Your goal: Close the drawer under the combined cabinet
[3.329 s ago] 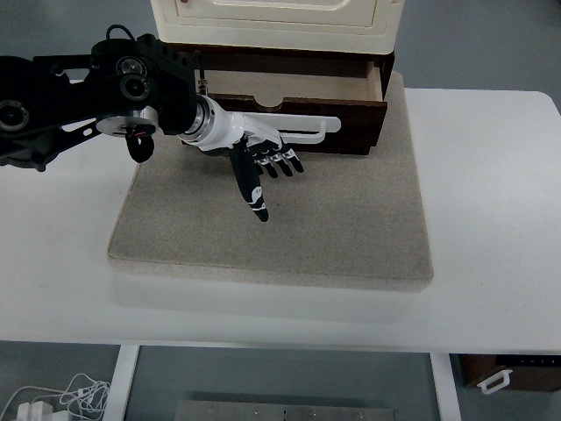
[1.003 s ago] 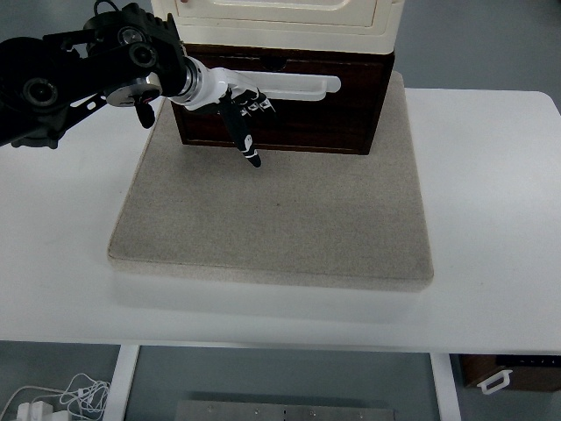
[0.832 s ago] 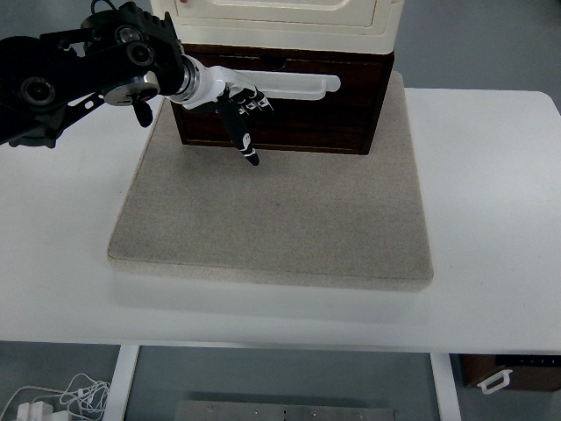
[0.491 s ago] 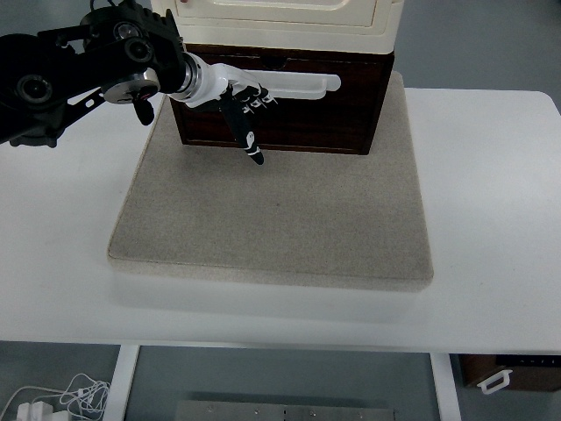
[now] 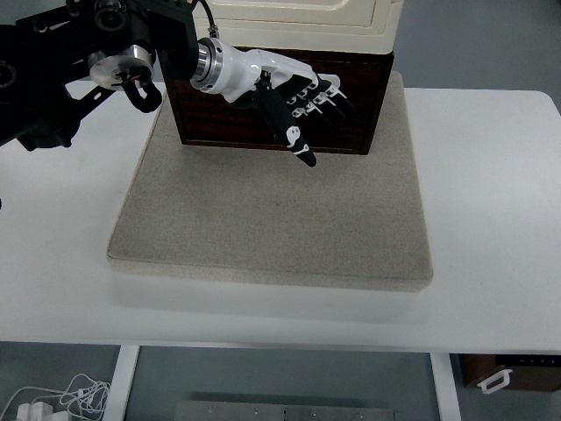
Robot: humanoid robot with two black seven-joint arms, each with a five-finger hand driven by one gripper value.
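**Left hand spread across the shut drawer front**

The drawer (image 5: 263, 123) sits under the cream cabinet (image 5: 298, 22), its dark wooden front flush with the brown casing around it, with no gap showing along the top edge. Cabinet and drawer stand together at the far edge of a grey mat (image 5: 272, 219), and the mat lies on a white table (image 5: 500, 219).

The left hand (image 5: 294, 96) lies in front of the drawer front, over its upper middle part. Its arm (image 5: 79, 53), black and bulky, enters to the left of the drawer and ends in a silver wrist ring just right of the drawer's upper left corner. The hand's white back faces up; the black fingers (image 5: 329, 92) are stretched out and slightly fanned toward the right side of the drawer front, and the thumb (image 5: 294, 136) points down toward the drawer's lower edge, its tip over the line where the drawer front meets the mat. The hand grips nothing. Whether the fingers touch the wood or only hang just before it cannot be told from this steep view. The drawer's handle is mostly hidden behind the hand.
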